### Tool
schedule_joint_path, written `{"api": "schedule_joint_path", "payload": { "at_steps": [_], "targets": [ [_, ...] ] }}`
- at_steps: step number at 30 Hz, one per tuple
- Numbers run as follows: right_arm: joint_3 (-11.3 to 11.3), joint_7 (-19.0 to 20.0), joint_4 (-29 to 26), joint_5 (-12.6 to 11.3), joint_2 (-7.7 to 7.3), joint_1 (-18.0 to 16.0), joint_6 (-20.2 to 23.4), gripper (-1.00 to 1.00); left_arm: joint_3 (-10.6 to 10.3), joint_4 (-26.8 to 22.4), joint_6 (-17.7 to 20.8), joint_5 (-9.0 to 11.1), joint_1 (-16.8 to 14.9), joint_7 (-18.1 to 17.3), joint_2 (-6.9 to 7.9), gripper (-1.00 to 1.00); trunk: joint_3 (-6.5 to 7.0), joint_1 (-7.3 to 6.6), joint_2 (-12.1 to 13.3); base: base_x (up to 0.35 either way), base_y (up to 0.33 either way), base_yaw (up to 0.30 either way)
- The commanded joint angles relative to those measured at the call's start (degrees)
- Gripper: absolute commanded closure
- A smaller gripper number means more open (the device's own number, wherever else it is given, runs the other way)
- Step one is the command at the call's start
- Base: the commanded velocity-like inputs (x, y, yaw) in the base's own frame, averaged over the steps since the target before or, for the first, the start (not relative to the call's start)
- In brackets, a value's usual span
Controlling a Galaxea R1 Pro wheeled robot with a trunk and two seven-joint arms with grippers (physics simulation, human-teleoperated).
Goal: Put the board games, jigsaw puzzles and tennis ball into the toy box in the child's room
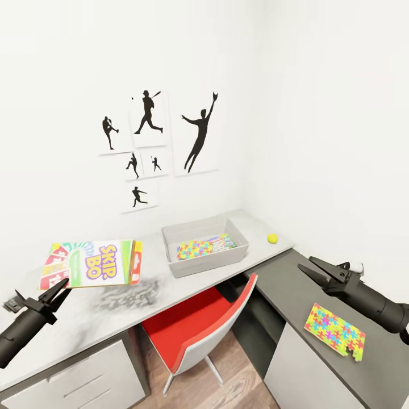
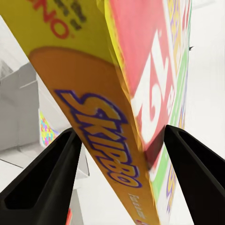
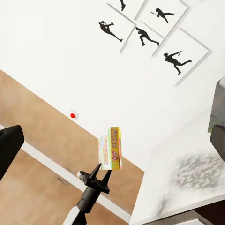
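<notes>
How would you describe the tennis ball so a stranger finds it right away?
Find the white table under the silhouette pictures. Just right of the grey toy box, near the corner wall, sits the ball. It's the only small, round, yellow-green thing.

I see the SKIP BO box (image 1: 91, 263) as glossy printed card; the table (image 1: 113, 318) top looks smooth matt white, mottled with dark smudging; the toy box (image 1: 204, 264) reads as matt grey plastic; my left gripper (image 1: 48, 292) is matt black; the chair (image 1: 196, 329) seat looks smooth red; the floor (image 1: 238, 380) shows wood grain.
</notes>
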Motion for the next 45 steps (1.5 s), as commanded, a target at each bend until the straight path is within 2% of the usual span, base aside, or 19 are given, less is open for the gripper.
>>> {"api": "schedule_joint_path", "payload": {
  "at_steps": [1,23,28,32,34,36,37,38,41,43,45],
  "targets": [
    [0.0,0.2,0.0,0.1,0.0,-0.1,0.3,-1.0,0.1,0.0,0.2,-0.2,-0.1,-0.3,0.01,1.0,-0.13,0.04,-0.1,0.0,0.0,-0.001],
    [0.0,0.2,0.0,0.1,0.0,-0.1,0.3,-1.0,0.2,-0.5,0.1,-0.1,-0.1,-0.3,-0.28,1.0,-0.13,0.04,-0.1,0.068,0.0,0.0],
    [0.0,0.2,0.1,0.1,0.0,-0.1,0.3,-1.0,0.3,-1.7,0.1,0.6,-0.1,-0.4,-0.44,1.0,-0.13,0.04,-0.1,0.001,0.0,0.0],
    [-0.1,0.2,0.1,0.1,0.0,-0.1,0.3,-1.0,-0.5,-2.9,0.0,1.5,-0.1,-0.2,-0.8,1.0,-0.13,0.04,-0.1,0.0,0.0,0.0],
    [-0.1,0.2,0.1,0.1,0.0,-0.1,0.3,-1.0,-1.7,-3.2,-0.2,1.6,-0.2,0.2,-1.76,1.0,-0.13,0.04,-0.1,0.0,0.0,0.0],
    [-0.2,0.2,0.1,0.1,0.0,-0.1,0.3,-1.0,-3.3,-3.9,-0.4,1.6,-0.6,1.3,-3.38,1.0,-0.13,0.04,-0.1,0.0,0.0,0.0],
    [-0.2,0.2,0.1,0.1,0.0,-0.1,0.3,-1.0,-4.1,-4.7,-0.5,1.6,-1.8,3.0,-4.66,1.0,-0.13,0.04,-0.1,0.0,0.0,0.0],
    [-0.2,0.2,0.1,0.1,0.0,-0.1,0.3,-1.0,-4.5,-5.0,-0.5,1.6,-2.6,4.2,-5.34,1.0,-0.13,0.04,-0.1,0.0,0.0,0.0],
    [-0.4,0.2,0.1,0.1,-0.19,-0.1,0.3,-1.0,-5.4,-6.0,-0.7,1.7,-8.1,14.7,-9.8,1.0,-0.13,0.04,-0.1,0.0,0.0,0.0],
    [-0.7,0.2,0.1,0.0,-0.37,-0.1,0.3,-1.0,-5.6,-6.2,-1.3,1.9,-10.0,19.5,-11.65,1.0,-0.13,0.04,-0.1,0.0,0.0,0.0],
    [-1.2,0.4,0.1,0.0,-0.49,-0.1,0.4,-1.0,-6.4,-6.2,-2.9,2.3,-11.3,22.6,-13.04,1.0,-0.13,0.04,-0.1,0.0,0.0,0.0]
  ]
}}
